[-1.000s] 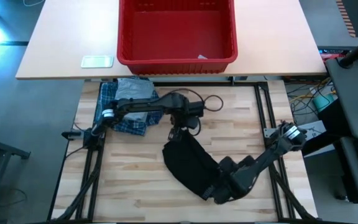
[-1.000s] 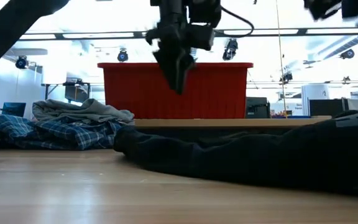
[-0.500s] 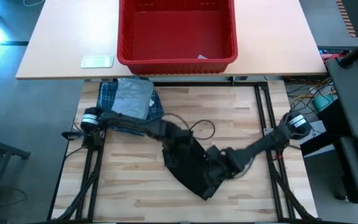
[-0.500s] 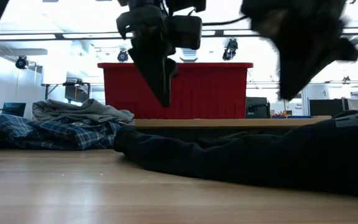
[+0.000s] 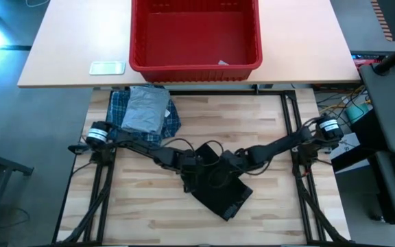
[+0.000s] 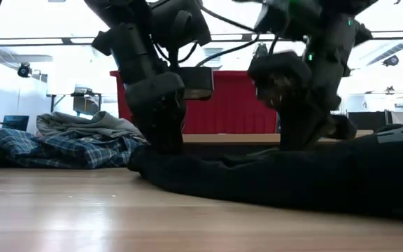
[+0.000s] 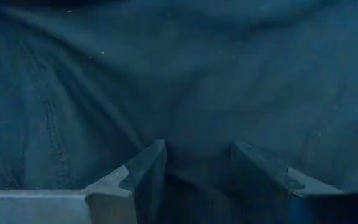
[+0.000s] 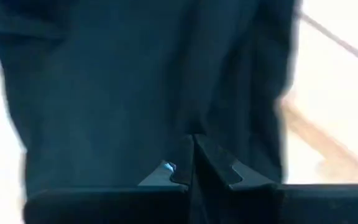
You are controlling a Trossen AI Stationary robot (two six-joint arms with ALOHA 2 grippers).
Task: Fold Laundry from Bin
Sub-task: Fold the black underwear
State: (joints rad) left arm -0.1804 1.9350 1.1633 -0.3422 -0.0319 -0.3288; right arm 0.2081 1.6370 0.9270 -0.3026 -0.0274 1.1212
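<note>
Over the last second both arms had swung in from opposite sides and dropped onto the black garment (image 5: 214, 189), which lay near the middle of the tabletop (image 5: 142, 219), toward its front edge, with its right half now doubled over into a more compact shape. The right end effector (image 8: 193, 163) was clenched, its fingers pinched together on a fold of the dark cloth; the left end effector (image 7: 197, 163) stood partly spread, its tips pressed into the fabric with cloth between them — not yet closed. The plaid shirt (image 5: 118, 113) and grey T-shirt (image 5: 146, 110) sat stacked at the tabletop's back left corner, and the red bin (image 5: 195, 34) stood on the separate surface behind, apparently emptied of garments.

The step in hand looked like folding the last garment. Next, the left end effector would likely need to close on its fold, then both carry the cloth across evenly — without dragging the whole piece.
</note>
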